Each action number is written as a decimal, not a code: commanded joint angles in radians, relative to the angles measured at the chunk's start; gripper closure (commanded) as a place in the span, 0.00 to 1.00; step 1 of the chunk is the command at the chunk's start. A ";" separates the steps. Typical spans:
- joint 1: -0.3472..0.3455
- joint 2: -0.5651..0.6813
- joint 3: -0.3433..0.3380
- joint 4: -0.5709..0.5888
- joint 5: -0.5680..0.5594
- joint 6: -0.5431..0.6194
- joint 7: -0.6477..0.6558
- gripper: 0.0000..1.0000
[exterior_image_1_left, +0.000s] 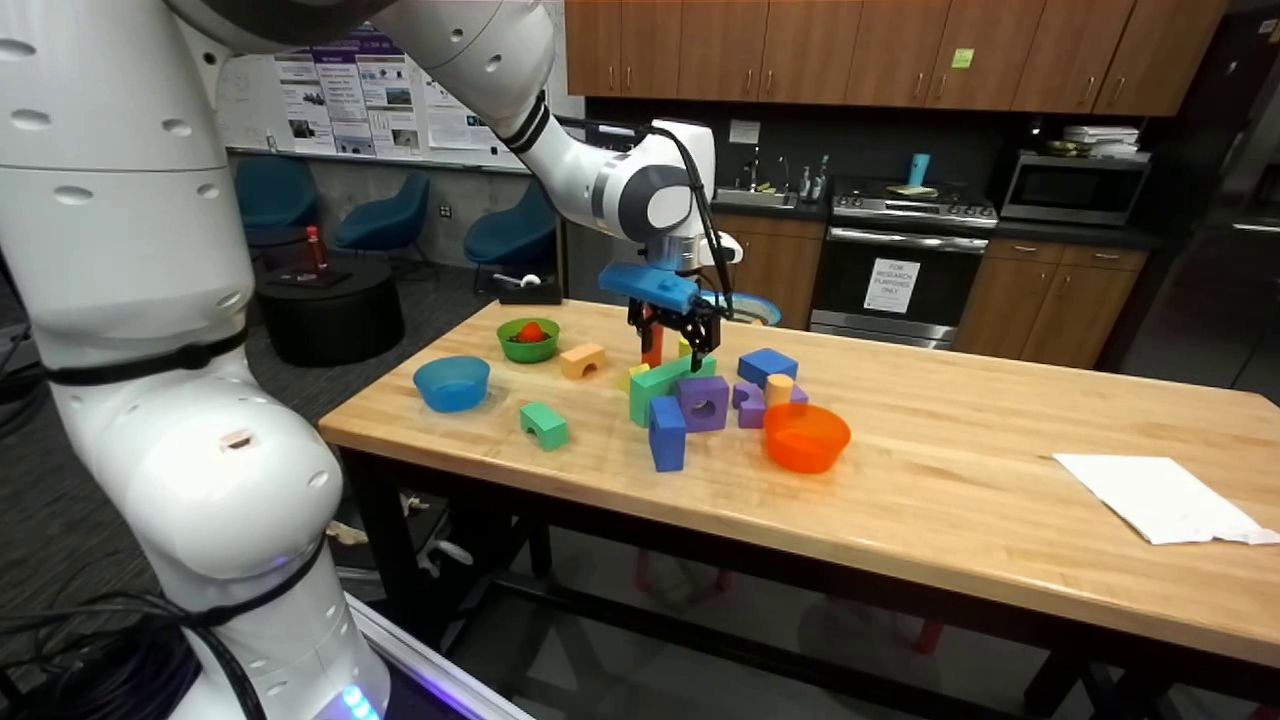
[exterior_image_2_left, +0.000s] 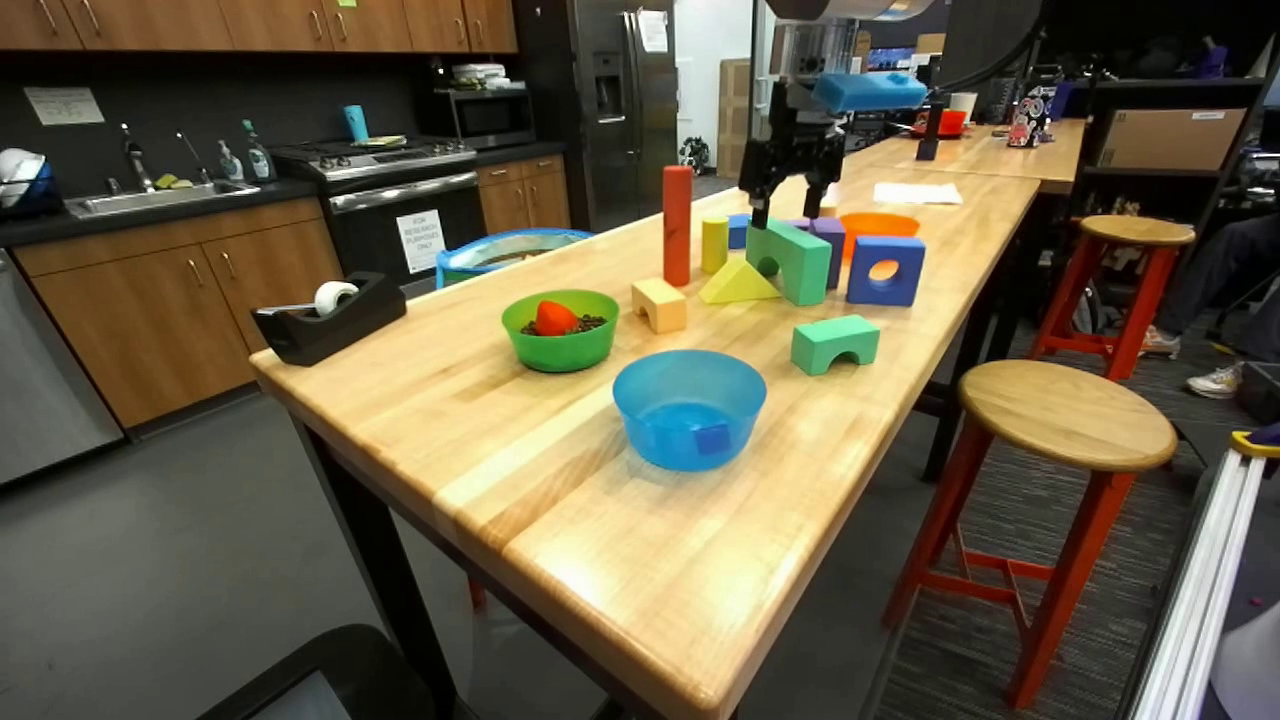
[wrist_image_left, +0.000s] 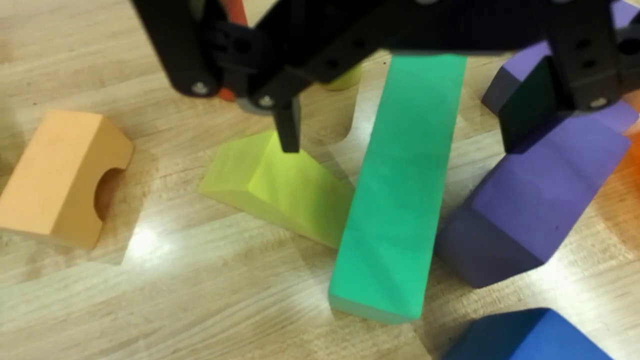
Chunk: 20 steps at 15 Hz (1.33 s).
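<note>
My gripper is open and empty, pointing down over a long green arch block. In the wrist view its fingers stand apart on either side of this block. The gripper also shows in both exterior views. One finger overlaps a yellow triangular block, the other a purple block with a hole; contact cannot be told. A blue block with a hole stands close by. A red cylinder and a yellow cylinder stand behind. A light orange arch lies to one side.
A small green arch, a blue bowl and an orange bowl are on the table. A green bowl holds a red piece and dark bits. A tape dispenser sits at the edge. White paper lies farther along.
</note>
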 joint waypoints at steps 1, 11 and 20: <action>0.004 0.032 0.010 0.032 -0.021 -0.001 0.029 0.00; -0.005 0.091 0.010 0.099 -0.007 -0.020 0.041 0.00; -0.037 0.129 -0.003 0.121 0.005 -0.037 0.034 0.00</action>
